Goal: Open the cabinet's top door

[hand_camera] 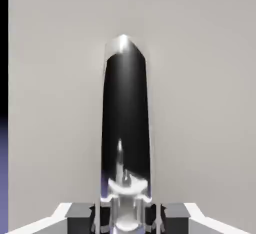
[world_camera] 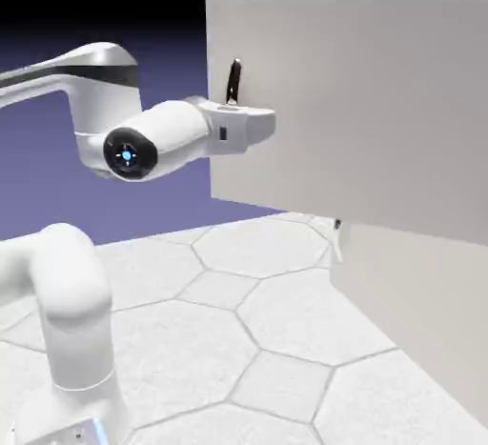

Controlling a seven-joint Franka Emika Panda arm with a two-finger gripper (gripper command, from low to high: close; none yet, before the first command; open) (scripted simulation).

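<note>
The top door (world_camera: pixel 353 110) fills the upper right of the exterior view. It stands swung out from the cabinet (world_camera: pixel 419 319), its near edge projecting to the left beyond the lower panel. A slim dark handle (world_camera: pixel 233 81) stands upright near that left edge, in the upper middle of the frame. In the hand view the handle (hand_camera: pixel 125 118) rises large and glossy from the bottom centre, with the off-white door (hand_camera: pixel 200 102) behind it.

The end effector (world_camera: pixel 232 108) meets the handle at its lower end. In the hand view the end effector (hand_camera: pixel 126 217) has its two grey fingers (hand_camera: pixel 80 213) closed against both sides of the bar, gripping it.

The white arm (world_camera: pixel 152 138) reaches in from the left of the exterior view. A shorter handle (world_camera: pixel 336 240) shows on the lower panel, right of centre. The tiled floor with its octagon pattern spans the lower frame.
</note>
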